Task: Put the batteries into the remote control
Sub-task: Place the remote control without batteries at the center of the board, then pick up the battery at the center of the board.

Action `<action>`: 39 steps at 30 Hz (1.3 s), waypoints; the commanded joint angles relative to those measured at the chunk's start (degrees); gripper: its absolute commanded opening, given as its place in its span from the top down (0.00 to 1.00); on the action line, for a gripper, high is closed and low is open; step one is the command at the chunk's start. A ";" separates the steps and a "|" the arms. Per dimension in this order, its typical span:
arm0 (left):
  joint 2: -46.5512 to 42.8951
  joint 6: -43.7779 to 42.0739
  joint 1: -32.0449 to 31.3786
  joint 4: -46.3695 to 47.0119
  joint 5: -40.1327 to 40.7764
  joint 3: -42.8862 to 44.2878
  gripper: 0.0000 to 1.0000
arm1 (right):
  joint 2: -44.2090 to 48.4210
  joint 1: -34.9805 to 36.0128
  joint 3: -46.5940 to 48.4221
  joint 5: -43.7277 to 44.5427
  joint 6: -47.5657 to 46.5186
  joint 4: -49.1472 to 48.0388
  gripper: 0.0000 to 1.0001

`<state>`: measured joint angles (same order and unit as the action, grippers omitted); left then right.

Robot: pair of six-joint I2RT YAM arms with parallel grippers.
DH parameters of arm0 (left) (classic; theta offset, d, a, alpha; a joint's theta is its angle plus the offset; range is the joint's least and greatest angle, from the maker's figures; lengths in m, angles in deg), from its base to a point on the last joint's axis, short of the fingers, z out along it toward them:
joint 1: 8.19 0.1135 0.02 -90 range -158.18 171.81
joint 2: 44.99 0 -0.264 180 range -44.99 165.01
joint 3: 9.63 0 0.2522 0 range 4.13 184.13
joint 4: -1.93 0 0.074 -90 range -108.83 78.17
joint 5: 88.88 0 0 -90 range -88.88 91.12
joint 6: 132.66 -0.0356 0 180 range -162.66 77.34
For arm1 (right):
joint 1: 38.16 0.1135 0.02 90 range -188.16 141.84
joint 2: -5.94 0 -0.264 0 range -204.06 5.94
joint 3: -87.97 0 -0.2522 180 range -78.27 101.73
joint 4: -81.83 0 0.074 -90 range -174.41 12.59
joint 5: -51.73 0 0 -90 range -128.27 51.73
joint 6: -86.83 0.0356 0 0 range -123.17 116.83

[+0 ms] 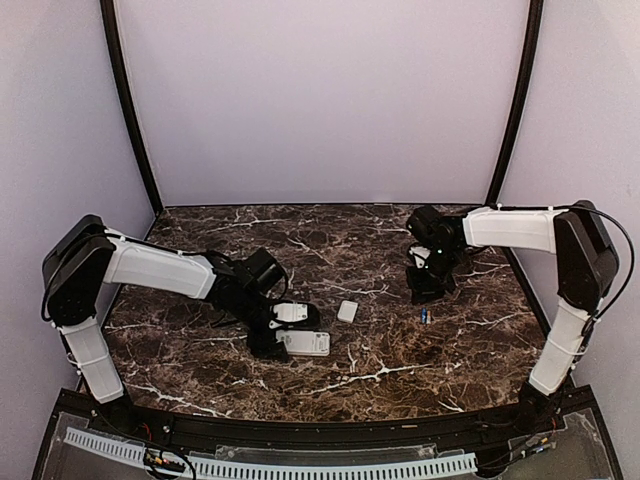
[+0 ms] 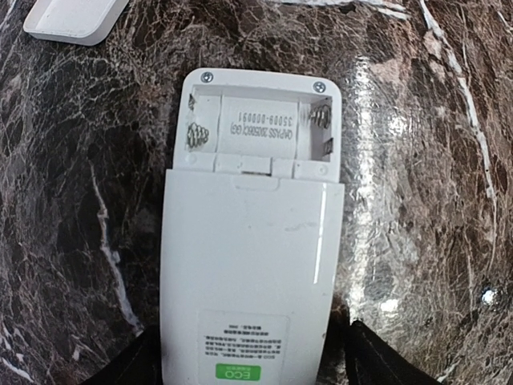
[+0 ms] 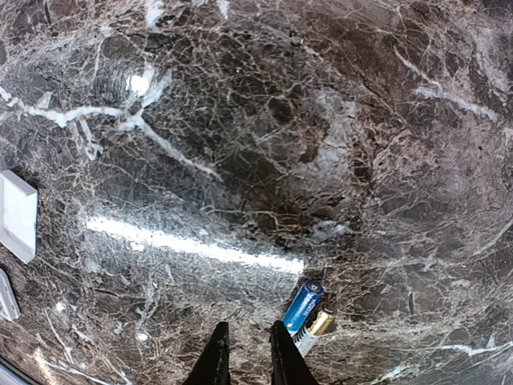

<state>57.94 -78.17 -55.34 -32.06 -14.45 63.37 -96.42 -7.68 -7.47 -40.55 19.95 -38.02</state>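
The remote control (image 1: 305, 344) lies back-up on the marble table, and my left gripper (image 1: 287, 332) is at its left end. In the left wrist view the remote control (image 2: 252, 233) has its battery bay (image 2: 260, 128) uncovered and empty, springs showing. My left gripper (image 2: 248, 341) is open and straddles the remote's lower end, with a thin gap on the right side. Two batteries (image 1: 424, 315) lie side by side on the table. In the right wrist view the batteries (image 3: 304, 309) sit just right of my right gripper (image 3: 244, 333), which is slightly open and empty.
The small loose white cover piece (image 1: 347, 311) lies between the remote and the batteries. It also shows in the left wrist view (image 2: 72, 16) and at the left edge of the right wrist view (image 3: 16, 215). Purple walls enclose the table.
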 commanded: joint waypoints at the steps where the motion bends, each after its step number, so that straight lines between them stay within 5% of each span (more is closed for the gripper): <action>1: -4.02 1.55 -0.17 -3.09 0.05 1.04 0.24 | 0.33 -0.16 -0.98 1.35 1.50 0.11 0.84; 13: -7.25 4.41 1.86 -1.11 -1.25 2.16 0.24 | 1.74 -0.22 -4.80 5.21 3.91 1.01 0.75; 39: -7.35 4.48 3.12 -0.28 0.93 1.60 0.23 | 0.96 -2.16 -11.42 4.23 5.41 -3.79 0.90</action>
<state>51.91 -73.93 -52.43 -31.87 -13.99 64.90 -94.68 -8.97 -17.35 -36.16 24.58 -40.25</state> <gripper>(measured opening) 0.765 0.113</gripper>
